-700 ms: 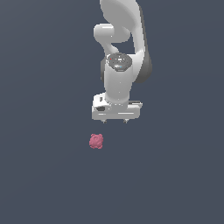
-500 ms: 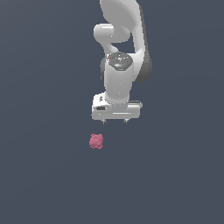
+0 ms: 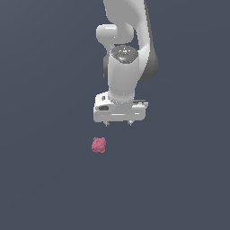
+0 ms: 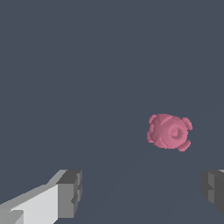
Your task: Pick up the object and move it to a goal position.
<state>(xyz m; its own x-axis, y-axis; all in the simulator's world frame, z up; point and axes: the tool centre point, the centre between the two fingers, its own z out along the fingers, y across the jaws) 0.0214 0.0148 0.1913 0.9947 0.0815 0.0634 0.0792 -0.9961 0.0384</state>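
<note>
In the exterior view my arm [image 3: 128, 54] comes down from the top of the picture, white, and ends in my gripper [image 3: 118, 123], whose two short fingertips point down at a flat dark grey surface [image 3: 45, 179]. I count one object [image 3: 99, 144]: a small pink-red bumpy blob lying on that surface, lower in the picture than my fingertips and a little toward the exterior view's left of them. It sits apart from my gripper, with bare surface showing between us. Only the object lies on the surface, and nothing stands between my fingertips and the blob. The grey runs unbroken to all four borders of this picture, so I see no edge, wall or rim around me.

In the wrist view I see two fingers [image 4: 65, 194], one with a white body and grey pad, the other only a grey pad cut off by the picture's border. They stand wide apart with nothing between them, so my hand is open and empty. The one object [image 4: 169, 131] lies on the grey surface [image 4: 87, 65] beyond the fingertips, outside the gap, nearer the cut-off finger than the white one. The same plain grey fills the rest, without any edge.
</note>
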